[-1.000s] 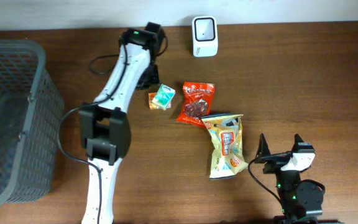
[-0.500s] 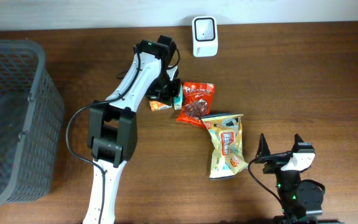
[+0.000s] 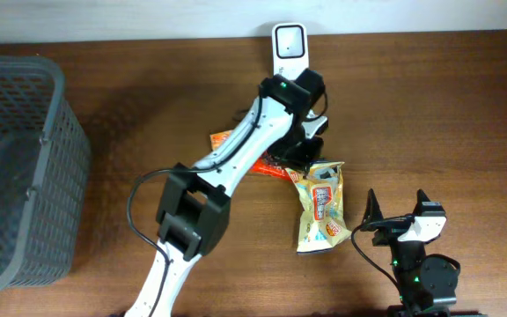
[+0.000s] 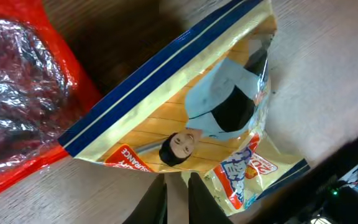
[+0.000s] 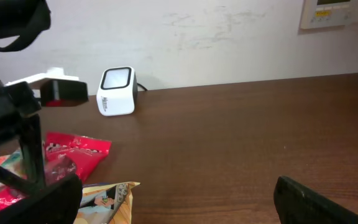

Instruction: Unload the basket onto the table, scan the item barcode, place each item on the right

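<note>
Above snack bag (image 4: 191,118), left tool (image 4: 177,186) nearly closed.

A grey plastic mesh basket (image 3: 60,185) fills the left edge of the overhead frame, cut off at the left (what lies in its dark inside cannot be made out). It stands on a dark brown wooden counter (image 3: 447,114). A pale wall (image 3: 104,18) runs along the top. In the right wrist view, a beige panel (image 5: 340,12) hangs on that wall at the upper right.
</note>
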Tool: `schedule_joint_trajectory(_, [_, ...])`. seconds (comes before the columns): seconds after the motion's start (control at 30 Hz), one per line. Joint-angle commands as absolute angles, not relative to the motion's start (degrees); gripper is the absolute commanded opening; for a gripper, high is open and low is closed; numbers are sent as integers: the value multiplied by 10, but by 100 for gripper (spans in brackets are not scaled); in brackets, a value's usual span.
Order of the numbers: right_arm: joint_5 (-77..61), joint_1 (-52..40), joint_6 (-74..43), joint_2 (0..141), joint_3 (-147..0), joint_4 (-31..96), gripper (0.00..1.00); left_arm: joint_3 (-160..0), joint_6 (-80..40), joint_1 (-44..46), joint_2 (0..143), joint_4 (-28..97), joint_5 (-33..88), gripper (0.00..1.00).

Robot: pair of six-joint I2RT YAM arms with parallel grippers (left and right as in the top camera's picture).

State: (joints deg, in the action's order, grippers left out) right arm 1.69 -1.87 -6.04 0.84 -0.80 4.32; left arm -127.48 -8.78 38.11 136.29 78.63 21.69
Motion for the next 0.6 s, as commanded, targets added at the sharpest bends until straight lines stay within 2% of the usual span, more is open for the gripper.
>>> schedule_joint_trajectory(0.0, [22,-22,-63,5,-3,45,98,-1246,-112,402,1354,789,223,7])
schedule_joint_trajectory(0.13, [22,-22,-63,5,-3,45,98,-1152,-132,415,1354,683,223,2])
schedule_joint_trajectory(0.2, [22,-22,-63,5,-3,45,99,-1103,-134,415,1354,583,131,0])
schedule_joint_trajectory(0.27, [22,-22,-63,5,-3,45,98,-1105,-161,408,1349,584,36,0])
schedule_joint_trajectory(0.43, [22,-22,-63,5,-3,45,98,-1266,-160,360,1275,716,36,0])
schedule_joint_trajectory(0.47, [22,-22,-63,5,-3,45,98,-1306,-160,349,1250,746,35,12])
schedule_joint_trajectory(0.5, [22,-22,-63,5,-3,45,99,-1323,-160,338,1235,764,20,31])
schedule_joint_trajectory(0.53, [22,-22,-63,5,-3,45,99,-1327,-161,319,1219,782,-14,81])
schedule_joint_trajectory(0.57, [22,-22,-63,5,-3,45,99,-1327,-161,300,1213,797,-35,99])
